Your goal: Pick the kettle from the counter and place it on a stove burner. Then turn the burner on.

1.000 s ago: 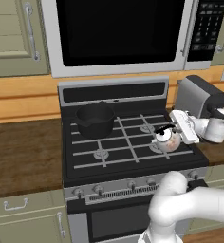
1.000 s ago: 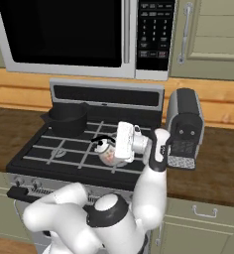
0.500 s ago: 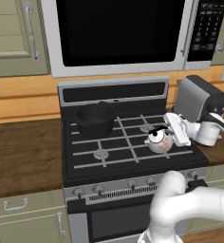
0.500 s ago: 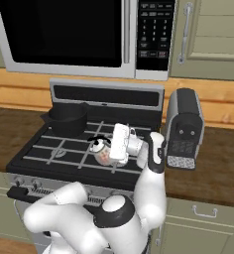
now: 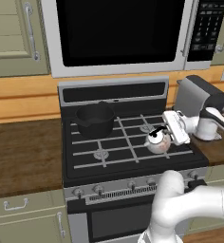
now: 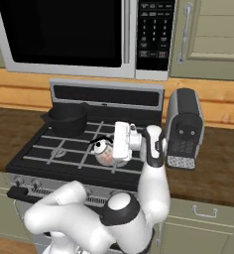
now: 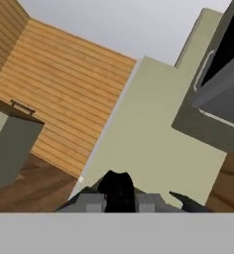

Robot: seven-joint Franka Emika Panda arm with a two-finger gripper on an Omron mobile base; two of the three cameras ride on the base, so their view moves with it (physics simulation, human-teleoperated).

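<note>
While the carry is under way: the kettle (image 5: 158,139) is held at the gripper (image 5: 170,129), above the front right part of the stove top (image 5: 85,163), so the step in hand is judged to be the placing.
Grip: the fingers appear clamped on the kettle's black handle, seen best in the right base view, where the kettle (image 6: 103,150) sits just left of the gripper (image 6: 115,146); the contact itself is too small to be made out.
Kettle position: near the front right stove burner (image 5: 157,148), which is largely hidden beneath it; whether the base touches the grate bars cannot be told.
Placing well: the kettle should be centred over the burner disc and lowered upright until its base rests flat on the bars, and released only then.
Clearance: the black pot (image 5: 95,119) at the far left burner is well apart, and the coffee machine (image 5: 197,98) on the counter (image 5: 19,152) stands to the right.
Change: compared with half a second ago, the kettle and hand are seen further left over the stove.
Knobs: the burner knobs (image 5: 99,190) along the front panel are untouched.
</note>
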